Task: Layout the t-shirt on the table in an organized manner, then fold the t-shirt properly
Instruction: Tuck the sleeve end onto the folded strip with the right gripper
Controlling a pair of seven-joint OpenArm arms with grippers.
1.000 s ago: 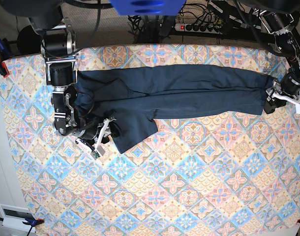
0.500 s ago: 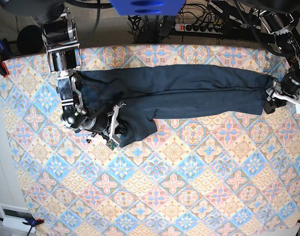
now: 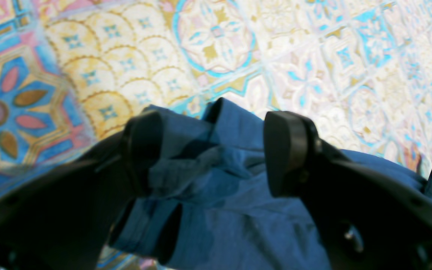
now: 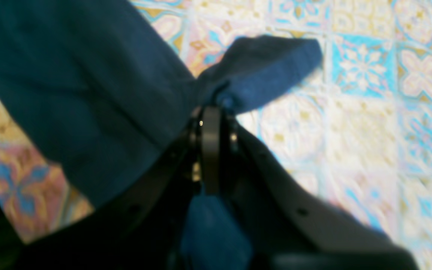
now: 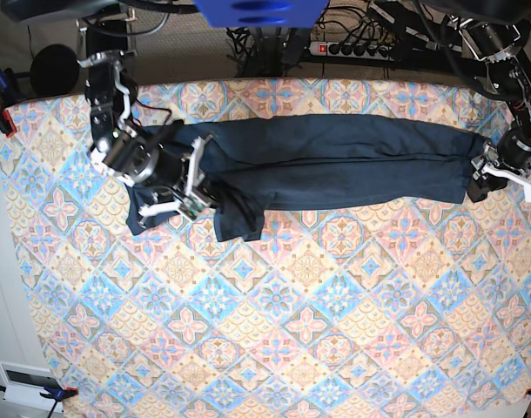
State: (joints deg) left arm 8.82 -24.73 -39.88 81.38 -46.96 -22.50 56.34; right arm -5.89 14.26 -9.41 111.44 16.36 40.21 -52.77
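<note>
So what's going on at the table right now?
Both arms are working the t-shirt, which lies stretched in a long band across the far side of the table. The right gripper is shut on a fold of cloth near one end. The left gripper straddles bunched fabric at the other end, jaws wide.

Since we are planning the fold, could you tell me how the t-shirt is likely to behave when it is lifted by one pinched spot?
Probably floppy: the t-shirt bunches and drapes to either side of the shut right pincer. Likely light, since a small pinch raises a whole flap. It should drag rather than slide freely, lying stretched and creased across the table towards the left pincer.
</note>
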